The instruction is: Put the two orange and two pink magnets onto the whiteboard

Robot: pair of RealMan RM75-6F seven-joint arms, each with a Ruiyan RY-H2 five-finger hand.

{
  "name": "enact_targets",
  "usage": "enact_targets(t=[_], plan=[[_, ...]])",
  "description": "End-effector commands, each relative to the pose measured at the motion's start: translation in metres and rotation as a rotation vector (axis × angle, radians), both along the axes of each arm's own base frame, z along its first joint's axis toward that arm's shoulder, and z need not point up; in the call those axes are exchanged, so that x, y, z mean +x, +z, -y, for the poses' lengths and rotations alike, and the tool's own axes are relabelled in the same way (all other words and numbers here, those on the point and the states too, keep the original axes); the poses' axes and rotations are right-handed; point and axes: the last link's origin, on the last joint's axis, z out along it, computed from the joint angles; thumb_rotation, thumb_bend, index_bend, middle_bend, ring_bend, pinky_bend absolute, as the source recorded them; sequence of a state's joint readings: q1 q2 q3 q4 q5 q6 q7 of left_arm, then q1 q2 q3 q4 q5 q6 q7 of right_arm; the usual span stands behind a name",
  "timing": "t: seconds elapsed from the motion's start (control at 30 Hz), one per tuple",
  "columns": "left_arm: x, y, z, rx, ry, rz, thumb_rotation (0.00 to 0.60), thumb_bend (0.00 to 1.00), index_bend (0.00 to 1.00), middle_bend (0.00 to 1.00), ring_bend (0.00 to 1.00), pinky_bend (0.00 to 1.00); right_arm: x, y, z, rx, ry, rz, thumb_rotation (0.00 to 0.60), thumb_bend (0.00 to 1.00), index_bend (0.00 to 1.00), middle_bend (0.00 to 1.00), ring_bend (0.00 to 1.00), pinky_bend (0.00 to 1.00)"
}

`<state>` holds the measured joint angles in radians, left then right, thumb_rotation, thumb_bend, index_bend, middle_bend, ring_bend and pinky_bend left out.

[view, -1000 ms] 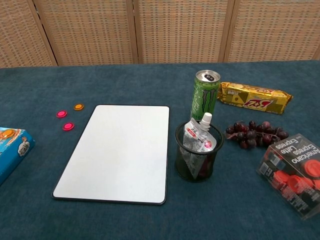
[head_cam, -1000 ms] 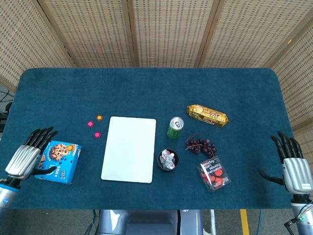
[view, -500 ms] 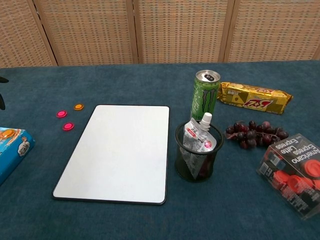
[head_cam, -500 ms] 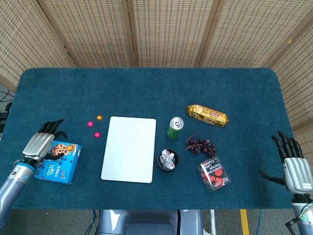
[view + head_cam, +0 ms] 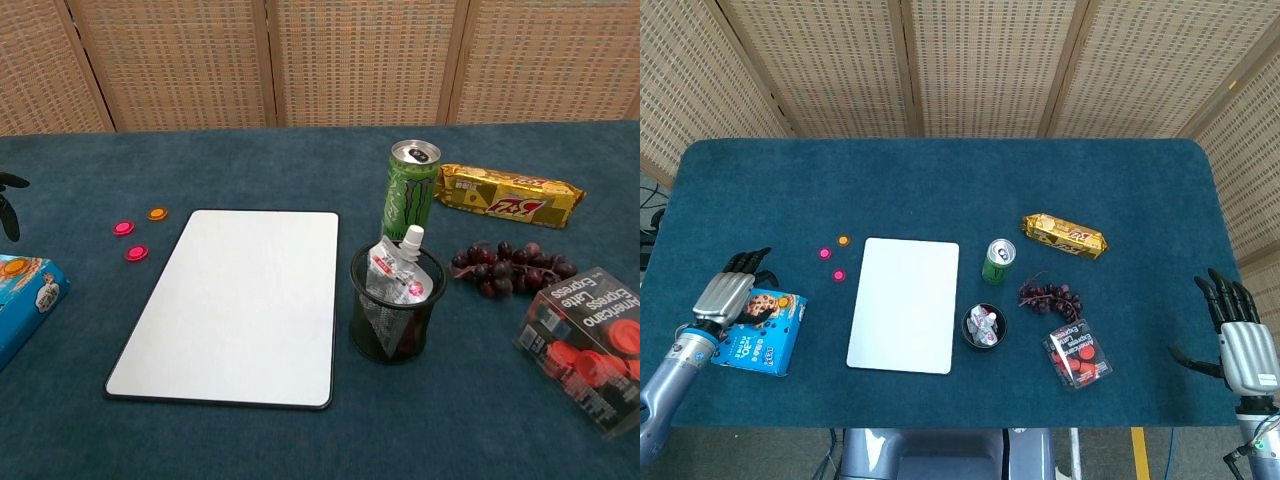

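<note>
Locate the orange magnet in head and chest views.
Head view: orange magnet left of centre, just off the whiteboard's top-left corner.
Chest view: orange magnet at left, off the whiteboard's far-left corner.
Shared landmark: two pink magnets beside it.

A blue cookie box (image 5: 762, 331) is seen at the near left. A green drink can (image 5: 411, 192) stands right of centre, a black mesh cup (image 5: 396, 312) holding a pouch nearer. A gold biscuit pack (image 5: 510, 195), dark grapes (image 5: 510, 266) and a clear box of red discs (image 5: 588, 343) are placed further right.
</note>
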<state>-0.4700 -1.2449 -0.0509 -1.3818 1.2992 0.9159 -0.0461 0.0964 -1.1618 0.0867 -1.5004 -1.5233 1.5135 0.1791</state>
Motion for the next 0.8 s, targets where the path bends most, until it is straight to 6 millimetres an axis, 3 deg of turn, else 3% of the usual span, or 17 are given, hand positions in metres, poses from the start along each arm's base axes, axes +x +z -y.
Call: enact_targets(t=[0.03, 0.8], plan=[[0.002, -0.003, 0.0, -0.009, -0.002, 0.002, 0.6, 0.31, 0.4, 0.0, 0.0, 0.0, 0.0, 0.0, 0.0, 0.001, -0.001, 0.001, 0.6, 0.13, 0.0, 0.0, 0.0, 0.0], [0.011, -0.021, -0.005, -0.037, 0.005, -0.057, 0.6, 0.34, 0.45, 0.0, 0.0, 0.0, -0.001, 0.001, 0.001, -0.001, -0.009, 0.01, 0.6, 0.13, 0.0, 0.0, 0.0, 0.0]])
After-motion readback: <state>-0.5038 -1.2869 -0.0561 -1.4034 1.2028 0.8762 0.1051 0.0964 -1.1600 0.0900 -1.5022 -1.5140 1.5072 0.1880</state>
